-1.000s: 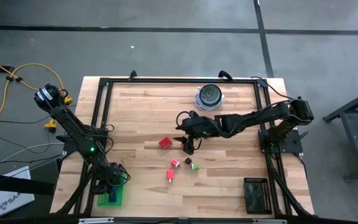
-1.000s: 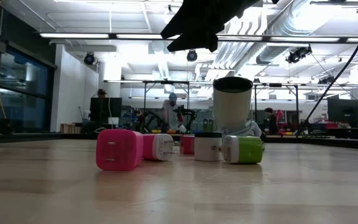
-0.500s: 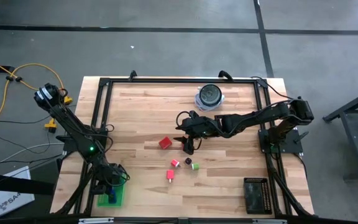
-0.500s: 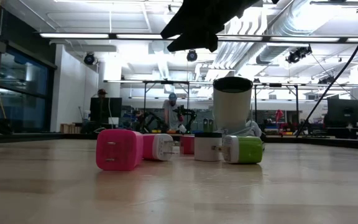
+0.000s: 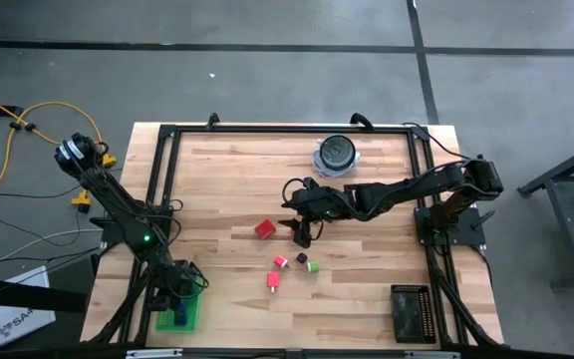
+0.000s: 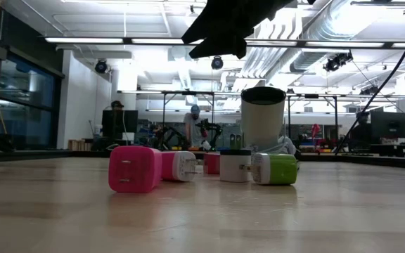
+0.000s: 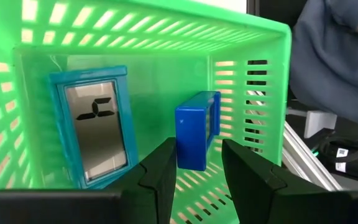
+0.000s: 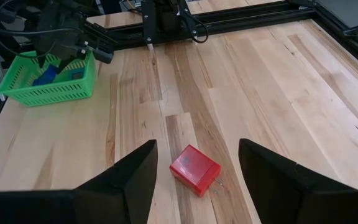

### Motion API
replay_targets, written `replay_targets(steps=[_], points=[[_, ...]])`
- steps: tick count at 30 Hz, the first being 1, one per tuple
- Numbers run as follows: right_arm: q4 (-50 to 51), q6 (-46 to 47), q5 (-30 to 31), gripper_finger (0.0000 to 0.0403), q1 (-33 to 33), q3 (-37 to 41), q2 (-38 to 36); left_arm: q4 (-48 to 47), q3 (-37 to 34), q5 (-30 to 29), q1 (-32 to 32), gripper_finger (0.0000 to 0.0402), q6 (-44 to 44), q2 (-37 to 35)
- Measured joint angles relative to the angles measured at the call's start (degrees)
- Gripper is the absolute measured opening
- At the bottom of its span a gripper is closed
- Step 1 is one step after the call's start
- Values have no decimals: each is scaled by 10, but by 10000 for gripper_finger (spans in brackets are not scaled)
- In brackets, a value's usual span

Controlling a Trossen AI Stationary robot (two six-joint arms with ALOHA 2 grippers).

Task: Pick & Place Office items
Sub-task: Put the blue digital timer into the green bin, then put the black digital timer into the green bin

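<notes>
The green basket (image 5: 181, 313) stands at the table's near left corner. My left gripper (image 7: 197, 149) reaches into it, shut on a blue rectangular piece (image 7: 196, 127). A teal-framed piece (image 7: 95, 127) lies flat on the basket's floor beside it. My right gripper (image 8: 197, 146) hangs open above the table's middle. Its fingers are well above the table, short of a red block (image 8: 194, 169) that lies flat on the wood, and they do not touch it. Near it lie a pink piece (image 5: 280, 261), a dark bit (image 5: 302, 258), a green piece (image 5: 313, 266) and a red piece (image 5: 272, 282). My left gripper pinches the blue piece by its lower end (image 7: 190, 163) between its two fingers, which slant down into the basket. The piece stands upright in the hold. Whether its lower end rests on the basket's floor is hidden by the fingers.
A round blue-white object with a dark top (image 5: 335, 155) stands at the far edge. A black tray (image 5: 410, 311) lies at the near right corner. A dark frame (image 5: 267, 130) borders the table. In the low view the small plugs (image 6: 135, 169) sit in a row before the round object (image 6: 263, 116).
</notes>
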State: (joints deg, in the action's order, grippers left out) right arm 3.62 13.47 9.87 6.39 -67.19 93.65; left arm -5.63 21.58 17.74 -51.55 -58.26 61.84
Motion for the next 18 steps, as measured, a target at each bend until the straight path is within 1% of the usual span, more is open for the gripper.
replay_targets(steps=[5,10,18], points=[[0,0,0,213,0,0,0,-5,0,-3,0,125,0,-20],[0,0,0,213,0,0,0,-32,0,-17,0,125,0,-44],[0,0,0,213,0,0,0,-37,0,-19,0,125,4,-54]])
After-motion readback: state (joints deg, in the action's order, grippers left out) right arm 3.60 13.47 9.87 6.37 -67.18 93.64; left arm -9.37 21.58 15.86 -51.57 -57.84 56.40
